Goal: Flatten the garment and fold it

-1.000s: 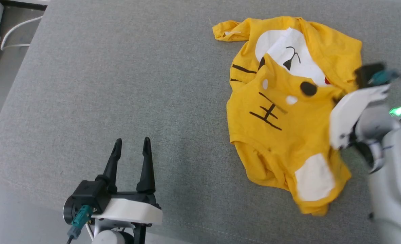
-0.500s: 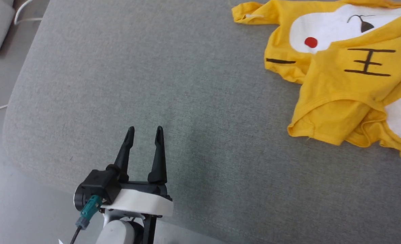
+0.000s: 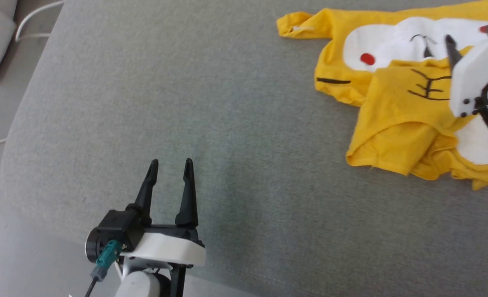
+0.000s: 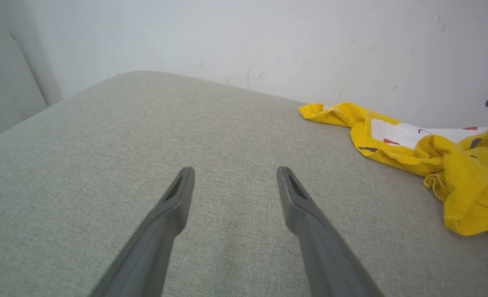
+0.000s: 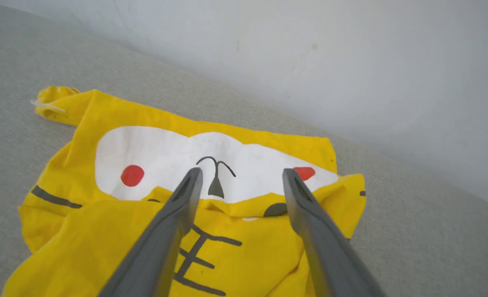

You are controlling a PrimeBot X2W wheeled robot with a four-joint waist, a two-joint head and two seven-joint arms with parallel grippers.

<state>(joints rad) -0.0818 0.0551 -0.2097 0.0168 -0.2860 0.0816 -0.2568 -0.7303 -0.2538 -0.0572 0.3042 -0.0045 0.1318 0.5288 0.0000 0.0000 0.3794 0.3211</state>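
1. The bright yellow cotton T-shirt (image 3: 396, 119), with white patches, red cheek dots and black stripes, lies rumpled on the grey woven fabric cushion (image 3: 227, 123), at the head view's upper right, one yellow fold overlapping the white patch
2. The right gripper (image 5: 242, 173) hangs above the print, dark fingers spread, holding nothing
3. The left gripper (image 3: 171, 163) hovers over bare cushion, well apart from the T-shirt, fingers spread, empty

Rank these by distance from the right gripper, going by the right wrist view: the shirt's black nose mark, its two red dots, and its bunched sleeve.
1. The nose mark, between the right gripper fingers.
2. The right-side red dot, by one fingertip.
3. The left-side red dot, further left.
4. The bunched sleeve, far upper left.
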